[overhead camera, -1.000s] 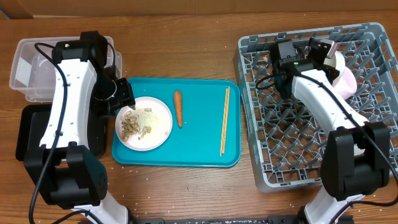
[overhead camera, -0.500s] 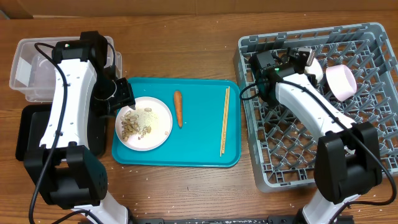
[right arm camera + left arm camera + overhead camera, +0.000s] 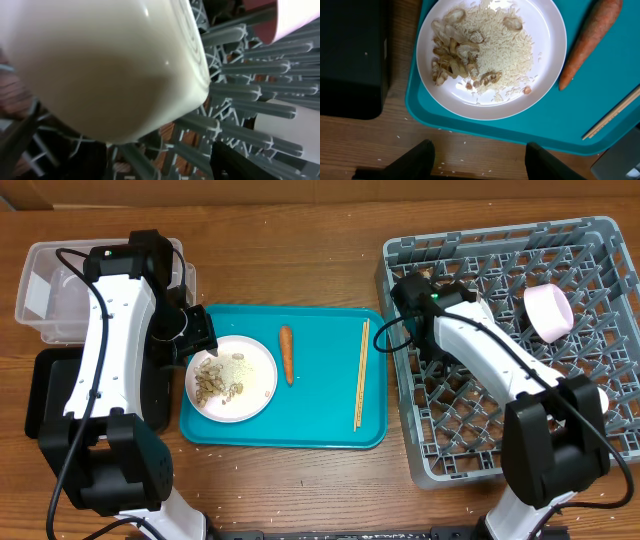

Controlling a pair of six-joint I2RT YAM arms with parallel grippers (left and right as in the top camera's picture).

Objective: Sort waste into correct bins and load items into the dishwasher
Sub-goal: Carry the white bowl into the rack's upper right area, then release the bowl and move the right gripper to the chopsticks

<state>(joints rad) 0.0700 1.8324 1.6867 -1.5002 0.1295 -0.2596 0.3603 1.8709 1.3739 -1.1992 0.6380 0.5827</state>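
Right gripper [image 3: 412, 280] has swung from the pale pink bowl [image 3: 548, 311] to the left middle of the large grey plastic dish rack [image 3: 600, 430]; a small white cup [image 3: 100, 65] fills its wrist view, and I cannot tell whether the fingers grip it. Left gripper [image 3: 477, 160] hangs spread over the teal serving tray's [image 3: 300, 430] edge beside the round white plate [image 3: 542, 75] of beige scraps [image 3: 452, 55], near the small orange carrot [image 3: 590, 45] and light wooden chopsticks [image 3: 361, 375].
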